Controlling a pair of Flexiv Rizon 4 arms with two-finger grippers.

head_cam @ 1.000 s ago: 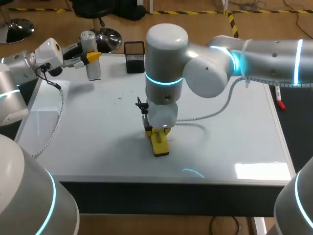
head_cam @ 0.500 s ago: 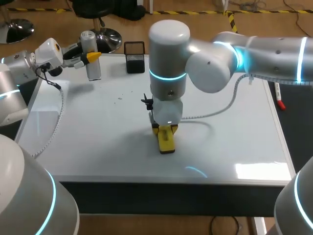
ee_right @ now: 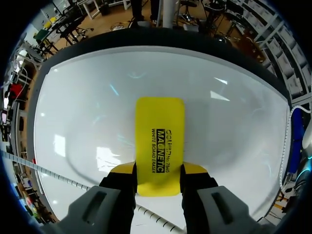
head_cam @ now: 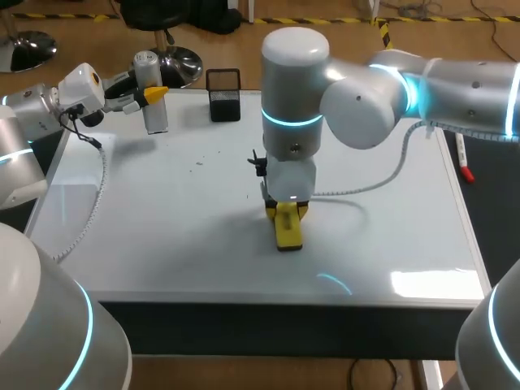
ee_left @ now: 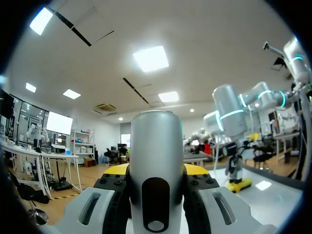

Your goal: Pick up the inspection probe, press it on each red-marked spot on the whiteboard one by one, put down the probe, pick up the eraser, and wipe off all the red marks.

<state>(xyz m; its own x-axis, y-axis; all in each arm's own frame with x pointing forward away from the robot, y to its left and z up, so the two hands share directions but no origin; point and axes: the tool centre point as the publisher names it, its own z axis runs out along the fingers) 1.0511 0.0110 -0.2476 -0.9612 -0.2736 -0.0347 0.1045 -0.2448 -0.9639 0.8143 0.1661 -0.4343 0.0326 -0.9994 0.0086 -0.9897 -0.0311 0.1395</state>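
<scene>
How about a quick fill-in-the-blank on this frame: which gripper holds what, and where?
1. The right gripper is shut on a ____ eraser.
2. The eraser lies flat against the ____.
3. The left gripper, off by the board's far left corner, is shut on the grey ____.

Missing words: yellow; whiteboard; probe.

The whiteboard is glossy and smooth, mirroring lights. On it, the eraser in my right tool looks like smooth yellow plastic; the probe in my left tool, satin grey metal.
</scene>
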